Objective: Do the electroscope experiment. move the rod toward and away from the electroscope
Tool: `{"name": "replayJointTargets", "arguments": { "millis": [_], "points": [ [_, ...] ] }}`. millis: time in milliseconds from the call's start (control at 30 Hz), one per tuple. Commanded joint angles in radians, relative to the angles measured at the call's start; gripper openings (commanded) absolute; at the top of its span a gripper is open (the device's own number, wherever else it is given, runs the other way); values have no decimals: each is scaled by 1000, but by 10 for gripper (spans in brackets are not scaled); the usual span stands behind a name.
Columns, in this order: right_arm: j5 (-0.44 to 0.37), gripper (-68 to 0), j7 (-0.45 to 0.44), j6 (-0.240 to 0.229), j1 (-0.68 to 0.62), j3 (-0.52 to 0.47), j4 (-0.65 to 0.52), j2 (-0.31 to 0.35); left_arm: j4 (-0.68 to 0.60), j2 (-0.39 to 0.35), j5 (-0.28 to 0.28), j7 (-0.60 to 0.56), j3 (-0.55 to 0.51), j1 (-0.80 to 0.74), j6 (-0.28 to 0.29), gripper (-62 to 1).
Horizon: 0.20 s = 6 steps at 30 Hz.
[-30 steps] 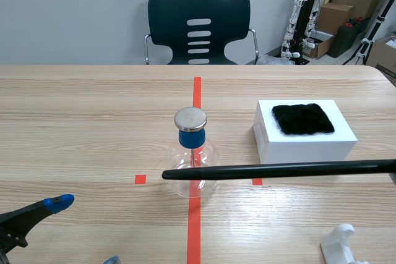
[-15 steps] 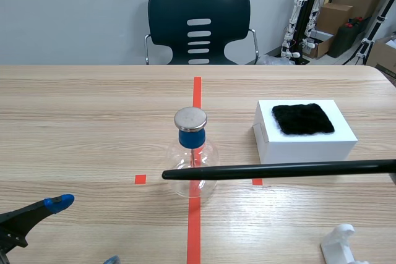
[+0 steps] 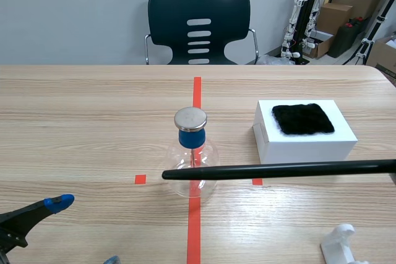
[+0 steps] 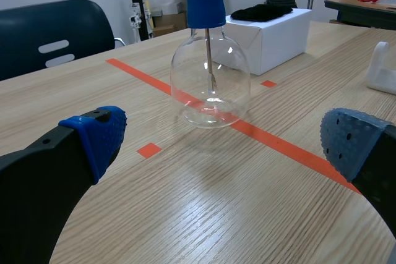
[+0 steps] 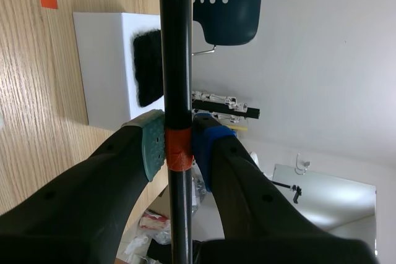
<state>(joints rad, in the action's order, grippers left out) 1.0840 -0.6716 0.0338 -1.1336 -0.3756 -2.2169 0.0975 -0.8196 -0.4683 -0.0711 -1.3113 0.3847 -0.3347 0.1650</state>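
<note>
Electroscope [image 3: 193, 166] (glass flask, blue stopper, metal disc on top) stands upright on the table [image 3: 93, 122], on the red tape line [image 3: 194, 233], approx halfway btwn left and right edges. R gripper [image 5: 179, 146] is clamped on the black rod [image 3: 278, 169], pads pinching it at an orange-red band. Rod is held level above the table, coming in from the right edge. In scene view its free tip crosses in front of the flask's bulb, below the stopper; can't tell if it touches the glass. L gripper [image 4: 226, 140] is wide open w/ nothing in it, low near the front left corner, facing the electroscope, well apart from it. White box [image 3: 306, 143] w/ black cloth [image 3: 303, 119] on top sits toward the right edge. White stand [image 3: 339, 244] is near the front right corner. Dark chair [image 3: 199, 23] is behind the far edge.
</note>
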Motion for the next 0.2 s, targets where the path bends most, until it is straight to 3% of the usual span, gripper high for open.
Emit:
{"name": "replayJointTargets", "arguments": {
  "millis": [0,167],
  "points": [
    [-14,-664,0,11,1,-4,-11,10,-5,5,6,-16,-3,5,2,14],
    [-14,-664,0,11,1,-4,-11,10,-5,5,6,-16,-3,5,2,14]
  ]
}}
